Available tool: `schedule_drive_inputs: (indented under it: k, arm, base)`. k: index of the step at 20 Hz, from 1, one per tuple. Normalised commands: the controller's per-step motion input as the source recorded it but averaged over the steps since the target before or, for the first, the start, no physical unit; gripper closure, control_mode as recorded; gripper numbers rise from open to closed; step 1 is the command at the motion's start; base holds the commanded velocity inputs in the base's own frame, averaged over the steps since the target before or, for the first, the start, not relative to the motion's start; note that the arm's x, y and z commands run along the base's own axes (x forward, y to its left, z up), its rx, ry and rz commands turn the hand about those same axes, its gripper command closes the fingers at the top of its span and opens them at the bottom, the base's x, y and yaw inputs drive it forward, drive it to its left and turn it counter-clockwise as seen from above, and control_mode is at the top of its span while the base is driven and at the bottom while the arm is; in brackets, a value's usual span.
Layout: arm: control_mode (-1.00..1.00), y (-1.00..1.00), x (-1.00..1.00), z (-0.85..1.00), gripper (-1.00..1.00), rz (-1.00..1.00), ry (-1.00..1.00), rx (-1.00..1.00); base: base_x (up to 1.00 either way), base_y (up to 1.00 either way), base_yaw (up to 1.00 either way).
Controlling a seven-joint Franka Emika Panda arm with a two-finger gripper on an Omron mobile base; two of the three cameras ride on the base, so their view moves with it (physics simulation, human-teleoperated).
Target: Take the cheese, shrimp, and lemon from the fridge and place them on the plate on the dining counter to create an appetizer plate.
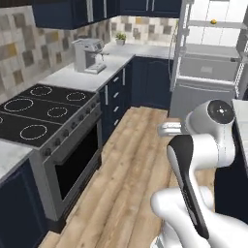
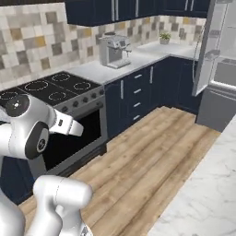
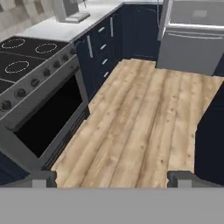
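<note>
arm (image 1: 203, 160): folded, elbow high | fingers (image 3: 43, 178): spread wide, empty

No legible text, label, brand, number or sign is found on any surface. The coffee machine (image 1: 89, 54) on the worktop carries no readable marking. The stove (image 1: 41, 109) beside it shows only white burner rings and plain knobs. The fridge (image 1: 213, 58) beyond it bears no lettering.
</note>
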Motion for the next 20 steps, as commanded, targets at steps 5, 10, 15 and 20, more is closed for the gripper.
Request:
schedule_drive_inputs:
  k: [5,10,15,20]
  arm:
    - [1.00,0.00,0.00,0.00,-1.00,0.00,0.00,0.00]
    - [1.00,0.00,0.00,0.00,-1.00,0.00,0.00,0.00]
    - [1.00,0.00,0.00,0.00,-1.00,0.00,0.00,0.00]
    - [1.00,0.00,0.00,0.00,-1.00,0.00,0.00,0.00]
  base:
    - [0.74,0.04,-0.66]
    - [0.98,0.02,-0.43]
    - [1.00,0.00,-0.21]
    - [1.00,0.00,-0.18]
